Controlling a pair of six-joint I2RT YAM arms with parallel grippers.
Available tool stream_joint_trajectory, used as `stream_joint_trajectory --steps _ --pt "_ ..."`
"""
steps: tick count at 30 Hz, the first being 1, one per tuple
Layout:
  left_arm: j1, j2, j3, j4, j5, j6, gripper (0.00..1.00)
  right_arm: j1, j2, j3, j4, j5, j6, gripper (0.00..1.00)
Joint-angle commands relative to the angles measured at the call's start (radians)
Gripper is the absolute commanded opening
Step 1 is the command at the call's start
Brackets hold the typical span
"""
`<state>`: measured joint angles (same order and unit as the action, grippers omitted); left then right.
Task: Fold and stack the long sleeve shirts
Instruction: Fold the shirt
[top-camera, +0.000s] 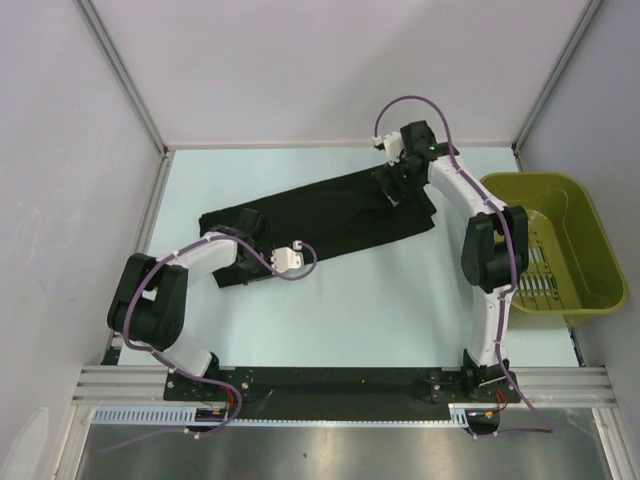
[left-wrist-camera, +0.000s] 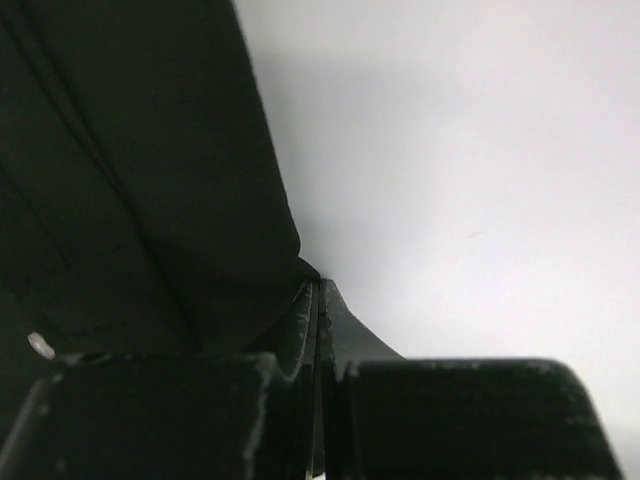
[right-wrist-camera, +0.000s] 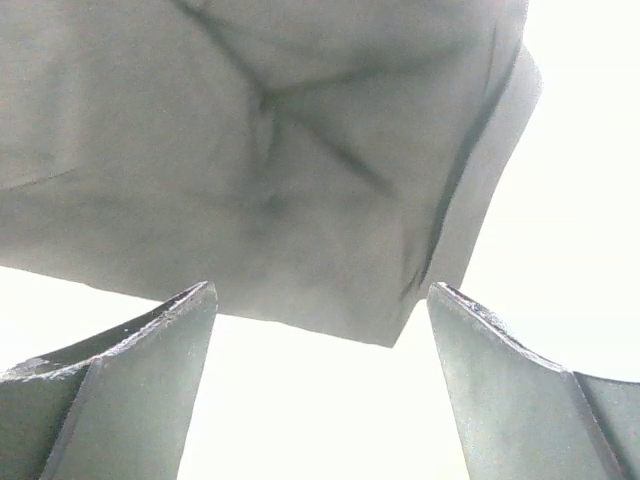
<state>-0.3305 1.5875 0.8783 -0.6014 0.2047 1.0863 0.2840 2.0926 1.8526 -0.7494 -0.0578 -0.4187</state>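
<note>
So, 1 black shirt (top-camera: 330, 215), 1 basket (top-camera: 535, 180); L fingers (left-wrist-camera: 340, 330) pinch shirt edge, R fingers (right-wrist-camera: 130, 390) released.

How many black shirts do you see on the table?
1. The black shirt lies diagonally across the middle of the table; a second may be hidden under it.

A long sleeve shirt (top-camera: 330, 215) is spread across the counter (top-camera: 400, 300), from near the left edge up toward the far right corner. A basket (top-camera: 590, 250) is placed at the right edge, apart from the shirt.
</note>
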Motion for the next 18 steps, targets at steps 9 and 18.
stream_joint_trajectory --steps 9,18 --pt "-0.439 -0.063 0.056 -0.184 0.292 -0.265 0.0 -0.103 -0.126 -0.219 -0.14 -0.234 0.189 0.71" --pt "-0.218 -0.072 0.258 -0.166 0.41 -0.44 0.57 -0.144 0.001 -0.196 -0.005 -0.172 0.27 0.47"
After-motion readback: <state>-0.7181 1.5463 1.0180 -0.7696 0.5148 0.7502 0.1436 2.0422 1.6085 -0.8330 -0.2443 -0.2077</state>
